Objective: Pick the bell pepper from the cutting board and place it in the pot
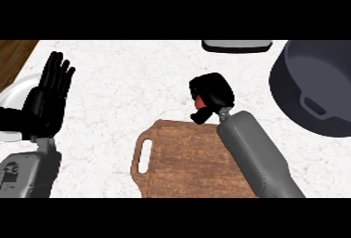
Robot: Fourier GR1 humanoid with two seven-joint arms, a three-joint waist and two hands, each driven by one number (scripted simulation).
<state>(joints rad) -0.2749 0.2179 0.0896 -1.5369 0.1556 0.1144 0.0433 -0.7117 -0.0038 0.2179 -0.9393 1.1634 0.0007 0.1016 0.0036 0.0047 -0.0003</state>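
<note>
Right hand [214,93], fingers curled round the small red bell pepper [199,101], sat at frame centre just past the top edge of the brown wooden cutting board [185,162]; the dark grey round pot [293,95] lay rightward, upper-right corner, far from the open left hand [49,95].

Right hand [212,95] clutches red bell pepper [198,101] beyond cutting board [188,160].

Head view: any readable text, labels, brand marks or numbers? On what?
No readable text in this view.
Cutting board, pot and counter: no print or marks.
Bell pepper, held in the right hand: no sticker visible.
Left forearm: dark marks, too blurred to read as letters or numbers.
</note>
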